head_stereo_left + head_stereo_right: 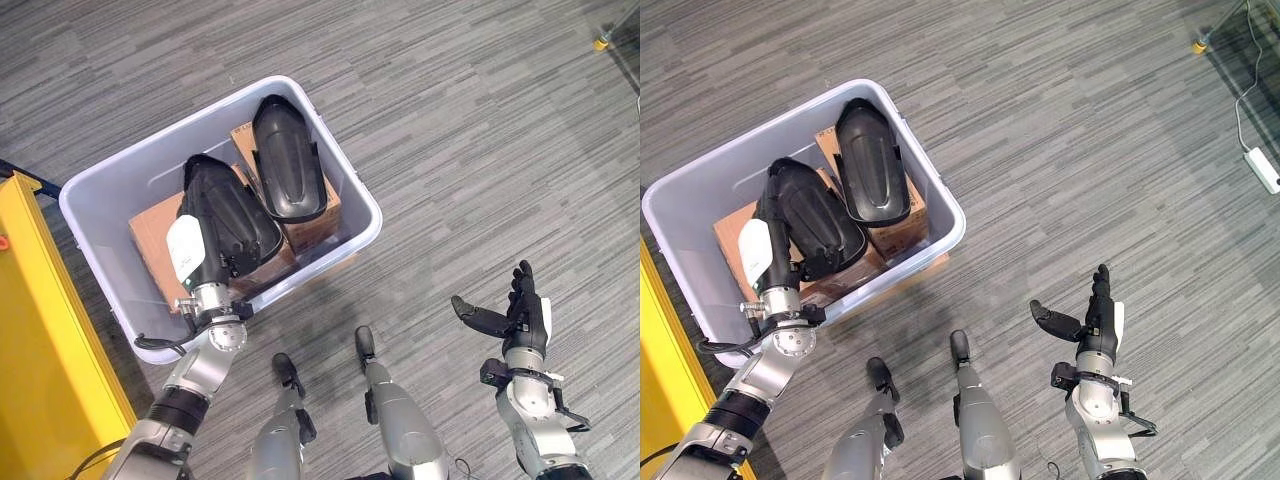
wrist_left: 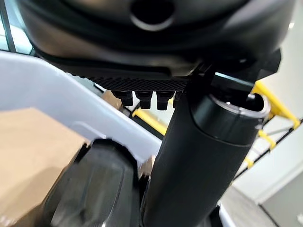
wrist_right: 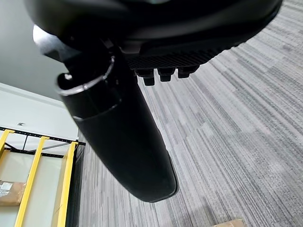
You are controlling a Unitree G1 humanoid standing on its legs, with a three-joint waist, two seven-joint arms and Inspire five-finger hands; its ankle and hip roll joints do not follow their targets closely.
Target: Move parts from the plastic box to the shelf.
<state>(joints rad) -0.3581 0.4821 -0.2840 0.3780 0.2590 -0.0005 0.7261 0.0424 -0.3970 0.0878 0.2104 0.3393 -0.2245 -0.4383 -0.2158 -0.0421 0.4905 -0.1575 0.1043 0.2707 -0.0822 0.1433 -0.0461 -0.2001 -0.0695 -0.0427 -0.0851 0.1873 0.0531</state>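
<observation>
A translucent plastic box (image 1: 110, 180) stands on the carpet at the left. In it, two black moulded parts lie on cardboard cartons (image 1: 150, 240): a far part (image 1: 285, 155) and a near part (image 1: 235, 215). My left hand (image 1: 198, 262), with a white cover, reaches over the box's near rim and lies against the near part (image 1: 815, 215). In the left wrist view its thumb (image 2: 203, 156) stands straight beside that part (image 2: 94, 189). My right hand (image 1: 520, 315) hovers open over bare carpet at the lower right, holding nothing.
A yellow shelf frame (image 1: 40, 330) stands against the box's left side, and another shelf's uprights (image 3: 28, 179) show in the right wrist view. A white power strip (image 1: 1262, 168) and a cable lie at the far right. Grey carpet stretches to the right of the box.
</observation>
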